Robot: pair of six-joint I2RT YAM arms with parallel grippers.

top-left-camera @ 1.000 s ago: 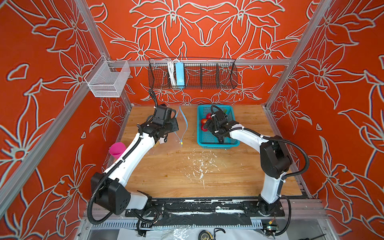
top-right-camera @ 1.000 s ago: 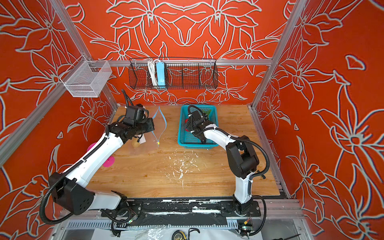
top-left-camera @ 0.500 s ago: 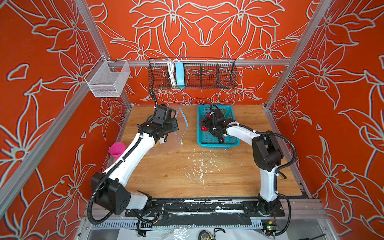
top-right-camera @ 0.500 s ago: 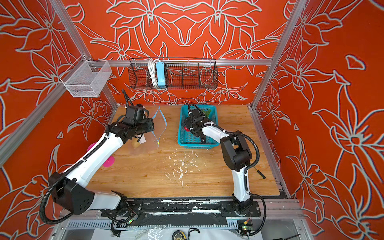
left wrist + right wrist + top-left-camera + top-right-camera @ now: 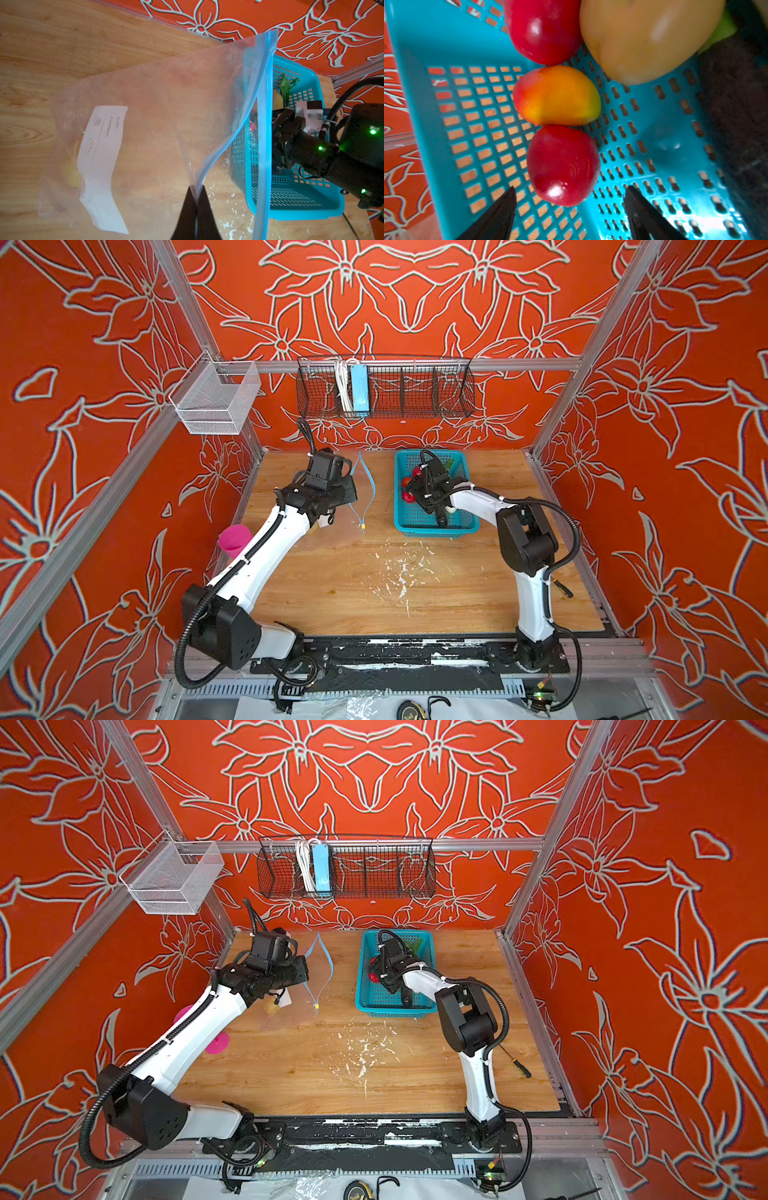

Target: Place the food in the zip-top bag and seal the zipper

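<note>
"While the left jaws are pressed together on one lip of the zip-top bag (image 5: 145, 135), holding its mouth up above the counter (image 5: 374, 593), where's the food?"

"Mostly in the teal basket (image 5: 425, 52), just beside the bag. One tan potato (image 5: 70, 176) seems to lie inside the bag already, by the white label (image 5: 101, 166). The right jaws are spread, one on each side of a red apple (image 5: 562, 164), and as far as I can see they aren't touching it."

"How will that apple handle?"

"It looks like a light, hard, glossy toy. It's round, so a slanted pinch could squirt it out. I'd take it square across its widest middle. It touches the red-yellow fruit (image 5: 556, 95), which may roll if nudged."

"And the bag?"

"That's thin, floppy, slick film. Only the zipper (image 5: 264, 124), the blue strip, looks to have any stiffness, so the lip right at it is the place to hold, and that's where the left jaws have it. The free lip bows away, so the mouth stands open in a lens shape."

"Sealing it?"

"There's a small yellowish slider (image 5: 363, 526) at the strip's near end. It's tiny, and I'd guess fiddly to pinch."
</note>
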